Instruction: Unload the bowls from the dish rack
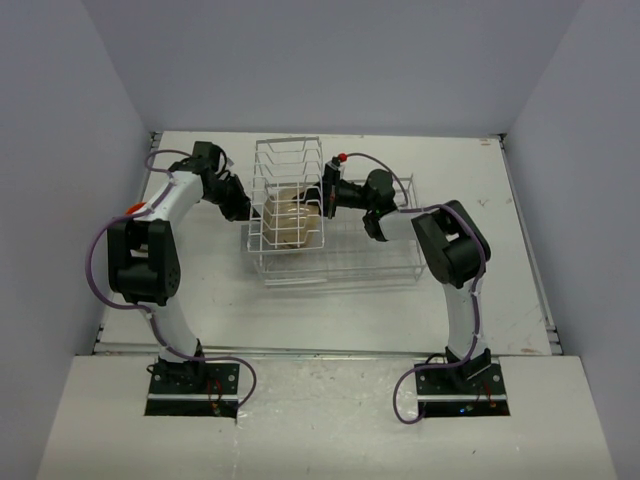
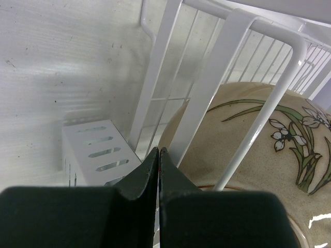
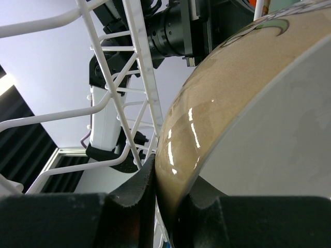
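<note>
— Where is the bowl?
— We see the tan bowl [image 1: 288, 218], with green leaf markings, standing on edge inside the dish rack [image 1: 290, 165]. The rack sits mid-counter [image 1: 200, 290], toward the far edge.
— And our hands?
— Our right hand [image 3: 166, 178] pinches the bowl's rim between its fingers, reaching in from the side nearer the right edge. Our left hand [image 2: 159, 152] has its fingers pressed together with nothing between them, just beside the rack's wires on the side nearer the left edge.

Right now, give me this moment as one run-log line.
stage: unloading tan bowl | right jaws: shut on its rim | left jaws: shut, empty, beside dish rack | bowl: inside rack
</note>
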Robot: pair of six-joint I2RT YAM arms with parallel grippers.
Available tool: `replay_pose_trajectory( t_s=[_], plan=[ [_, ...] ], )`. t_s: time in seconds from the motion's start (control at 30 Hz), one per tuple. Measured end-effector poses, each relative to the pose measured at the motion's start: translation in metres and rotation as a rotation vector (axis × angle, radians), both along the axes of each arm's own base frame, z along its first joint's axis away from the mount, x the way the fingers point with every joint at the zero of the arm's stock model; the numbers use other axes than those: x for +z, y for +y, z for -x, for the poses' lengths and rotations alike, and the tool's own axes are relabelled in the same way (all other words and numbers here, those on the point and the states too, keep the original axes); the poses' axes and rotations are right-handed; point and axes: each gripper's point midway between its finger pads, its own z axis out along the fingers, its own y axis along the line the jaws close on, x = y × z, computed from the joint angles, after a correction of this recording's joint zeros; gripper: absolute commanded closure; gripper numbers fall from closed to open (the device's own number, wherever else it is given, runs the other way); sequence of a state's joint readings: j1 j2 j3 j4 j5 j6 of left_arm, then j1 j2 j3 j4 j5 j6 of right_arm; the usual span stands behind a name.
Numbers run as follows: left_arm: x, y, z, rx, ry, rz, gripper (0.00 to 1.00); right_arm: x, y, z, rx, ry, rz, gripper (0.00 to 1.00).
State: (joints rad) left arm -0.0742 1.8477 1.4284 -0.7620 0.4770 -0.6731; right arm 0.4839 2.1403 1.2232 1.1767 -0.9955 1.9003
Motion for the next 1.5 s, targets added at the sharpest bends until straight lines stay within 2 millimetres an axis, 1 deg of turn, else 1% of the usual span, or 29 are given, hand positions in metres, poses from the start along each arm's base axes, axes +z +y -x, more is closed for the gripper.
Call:
replay_pose_trajectory(
  t_s=[0.4,0.63,0.83,1.1,1.4,1.5],
  plan=[
    [0.001,0.000,-0.002,0.001,-0.011,0.010,1.00,0.002,0.000,-0.001,0.006,0.002,0.001,1.00],
    [0.001,0.000,-0.002,0.001,-0.010,0.014,1.00,0.004,-0.001,-0.005,-0.012,0.017,-0.004,1.00],
    [-0.002,0.001,0.000,0.001,-0.002,0.015,1.00,0.009,0.001,-0.011,-0.014,0.027,-0.001,1.00],
    [-0.002,0.000,0.000,-0.002,-0.002,0.022,1.00,0.003,-0.010,-0.015,-0.028,0.028,0.006,1.00],
    [-0.002,-0.001,0.001,-0.003,-0.001,0.027,1.00,0.004,-0.018,-0.008,-0.040,-0.013,0.012,1.00],
    [-0.002,-0.001,0.001,-0.003,-0.001,0.027,1.00,0.010,-0.021,0.000,-0.020,-0.087,0.014,1.00]
  ],
)
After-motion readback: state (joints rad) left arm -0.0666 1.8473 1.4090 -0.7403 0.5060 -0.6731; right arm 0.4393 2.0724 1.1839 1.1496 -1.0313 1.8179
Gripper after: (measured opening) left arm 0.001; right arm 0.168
